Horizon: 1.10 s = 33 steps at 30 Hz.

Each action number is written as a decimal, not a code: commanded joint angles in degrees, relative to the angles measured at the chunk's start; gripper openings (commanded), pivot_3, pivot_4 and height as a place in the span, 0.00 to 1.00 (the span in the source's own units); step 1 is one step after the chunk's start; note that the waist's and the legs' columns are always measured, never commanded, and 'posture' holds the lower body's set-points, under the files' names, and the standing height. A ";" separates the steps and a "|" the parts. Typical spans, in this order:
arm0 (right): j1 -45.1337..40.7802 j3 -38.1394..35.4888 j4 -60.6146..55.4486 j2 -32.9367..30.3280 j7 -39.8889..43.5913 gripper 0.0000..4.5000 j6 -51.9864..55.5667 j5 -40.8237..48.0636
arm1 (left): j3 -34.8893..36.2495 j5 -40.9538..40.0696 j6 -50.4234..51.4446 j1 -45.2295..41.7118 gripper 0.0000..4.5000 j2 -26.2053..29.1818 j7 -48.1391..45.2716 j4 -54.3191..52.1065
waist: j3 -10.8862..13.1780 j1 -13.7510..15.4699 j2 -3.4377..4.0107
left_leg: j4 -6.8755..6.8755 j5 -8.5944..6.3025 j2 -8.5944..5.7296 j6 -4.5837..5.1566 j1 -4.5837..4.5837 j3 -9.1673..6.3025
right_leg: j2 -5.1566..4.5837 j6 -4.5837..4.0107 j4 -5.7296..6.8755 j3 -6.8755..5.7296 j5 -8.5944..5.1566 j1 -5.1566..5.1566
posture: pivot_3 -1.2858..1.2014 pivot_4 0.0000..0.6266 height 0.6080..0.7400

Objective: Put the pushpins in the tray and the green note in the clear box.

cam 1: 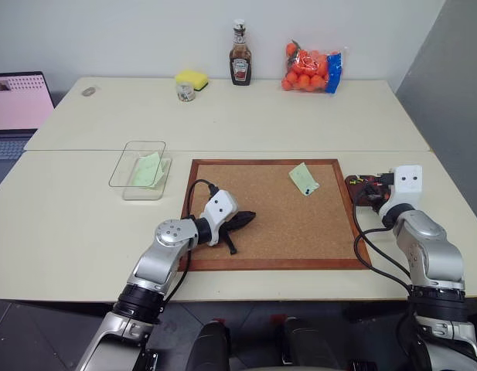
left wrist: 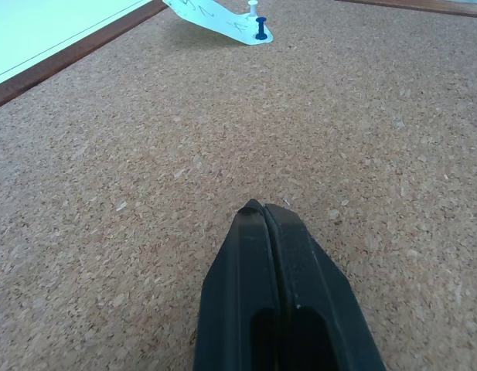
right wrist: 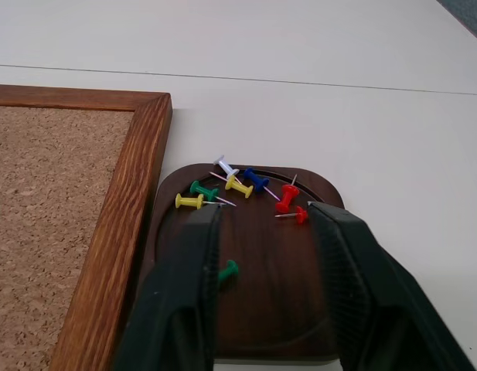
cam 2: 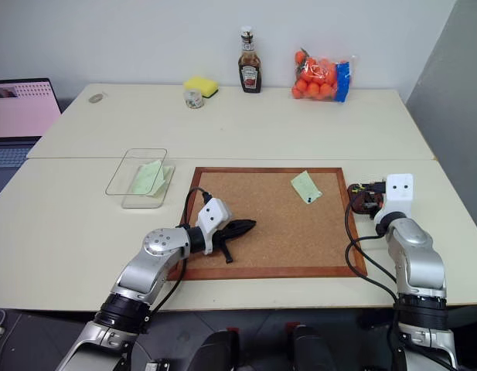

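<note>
The dark brown tray (right wrist: 277, 309) lies just right of the corkboard frame and holds several pushpins (right wrist: 238, 185) in white, yellow, green, blue and red. My right gripper (right wrist: 267, 209) hovers open over the tray, and a green pin (right wrist: 228, 270) lies loose between its fingers. A green note (cam 1: 304, 178) lies on the corkboard, fixed by a blue pin (left wrist: 261, 29) and a white pin (left wrist: 253, 8). The clear box (cam 1: 128, 179) stands left of the board with another green slip (cam 1: 148, 170) inside. My left gripper (cam 1: 242, 220) rests shut and empty on the cork.
The wood-framed corkboard (cam 1: 277, 228) takes up the table's middle. At the far edge stand a ketchup bottle (cam 1: 240, 63), a yellow sponge (cam 1: 192, 78), a small jar (cam 1: 185, 92) and a bag of oranges (cam 1: 311, 68). A laptop (cam 1: 14, 108) sits at the far left.
</note>
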 commanded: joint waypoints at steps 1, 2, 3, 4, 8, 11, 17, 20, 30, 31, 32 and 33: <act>-0.61 -0.21 -2.67 -0.83 0.21 0.62 -1.95 -0.43 | -1.49 0.94 0.24 0.90 0.00 -0.21 -0.23 0.65 | 0.00 0.00 0.00 | 0.00 0.00 0.00 0.00 0.00 0.00 | 0.00 0.00 0.00 0.00 0.00 0.00 | 0.52 0.24 1.00; -0.54 -0.15 -3.32 -0.80 0.53 0.68 -2.16 -0.24 | -1.50 0.95 0.23 0.88 0.00 -0.24 -0.19 0.66 | 0.00 0.00 0.00 | 0.00 0.00 0.00 0.00 0.00 -0.01 | 0.00 0.00 0.00 -0.01 0.00 0.00 | 0.52 0.24 1.00; -0.29 0.11 -4.58 -0.75 1.09 0.68 -2.30 0.08 | -1.48 0.94 0.22 0.89 0.00 -0.27 -0.16 0.66 | 0.00 0.00 0.00 | 0.00 0.00 0.00 0.00 0.00 -0.01 | 0.00 0.00 0.00 -0.01 0.00 0.00 | 0.52 0.24 1.00; 0.02 0.42 -5.87 -0.69 1.73 0.68 -2.42 0.47 | -1.46 0.93 0.24 0.90 0.00 -0.28 -0.14 0.65 | 0.00 0.00 0.00 | 0.00 0.00 0.00 0.00 0.00 -0.01 | 0.00 0.00 0.00 0.00 0.00 0.00 | 0.52 0.24 1.00; 2.59 1.98 -12.92 0.61 4.13 0.68 -2.84 2.46 | -1.35 0.93 0.11 1.08 0.00 -0.09 -0.21 0.66 | 0.00 0.01 0.00 | 0.00 0.00 0.01 0.00 -0.01 -0.03 | 0.01 0.00 0.00 -0.01 0.00 0.00 | 0.52 0.24 1.00; 3.34 3.44 -15.74 3.24 2.93 0.68 -2.86 2.66 | -1.31 0.96 -0.03 0.97 0.00 0.00 -0.27 0.86 | 0.00 0.01 0.00 | 0.00 0.00 0.02 0.00 -0.02 -0.07 | 0.01 0.00 -0.01 -0.01 -0.01 0.00 | 0.52 0.24 1.00; 0.37 8.41 -10.14 8.10 -0.90 0.68 -4.03 -1.05 | -1.27 1.07 -0.28 0.69 0.00 0.18 -0.40 1.24 | 0.00 -0.01 0.00 | 0.00 0.00 0.02 0.00 0.00 -0.07 | 0.01 0.00 -0.01 -0.01 -0.01 0.01 | 0.52 0.24 1.00; -2.02 8.81 -4.91 9.32 -2.63 0.68 -6.20 -2.79 | -1.28 1.11 -0.30 0.64 0.00 0.21 -0.41 1.25 | 0.00 0.06 -0.01 | 0.00 0.00 0.01 0.00 -0.01 -0.07 | 0.01 0.00 -0.01 -0.02 0.00 0.01 | 0.52 0.24 1.00; -5.86 11.23 4.59 11.21 -2.47 0.68 -8.71 -5.00 | -1.04 1.13 0.08 1.34 0.00 0.62 -0.33 0.29 | 0.01 -0.02 0.00 | -0.02 0.00 0.03 0.00 -0.01 -0.07 | 0.01 0.00 -0.02 -0.01 0.00 0.00 | 0.52 0.24 1.00; -5.94 11.37 4.80 11.29 -2.49 0.68 -8.66 -5.01 | -1.01 1.10 0.11 1.43 0.00 0.66 -0.34 0.22 | 0.00 -0.01 0.00 | -0.02 0.00 0.02 0.00 -0.01 -0.05 | 0.01 0.00 -0.02 -0.01 0.00 0.00 | 0.52 0.24 1.00; -5.91 11.46 5.11 11.39 -2.56 0.68 -8.60 -5.01 | -1.01 1.11 0.07 1.51 0.00 0.67 -0.34 0.20 | 0.00 -0.02 0.00 | -0.02 0.00 0.02 0.00 -0.01 -0.04 | 0.01 0.00 -0.02 0.00 0.00 0.00 | 0.52 0.24 1.00; -5.88 11.48 5.32 11.46 -2.59 0.68 -8.61 -5.05 | -1.02 1.12 0.03 1.55 0.00 0.67 -0.33 0.19 | 0.00 -0.03 0.00 | -0.02 0.00 0.03 0.00 -0.01 -0.05 | 0.01 0.00 -0.02 -0.01 0.00 0.00 | 0.52 0.24 1.00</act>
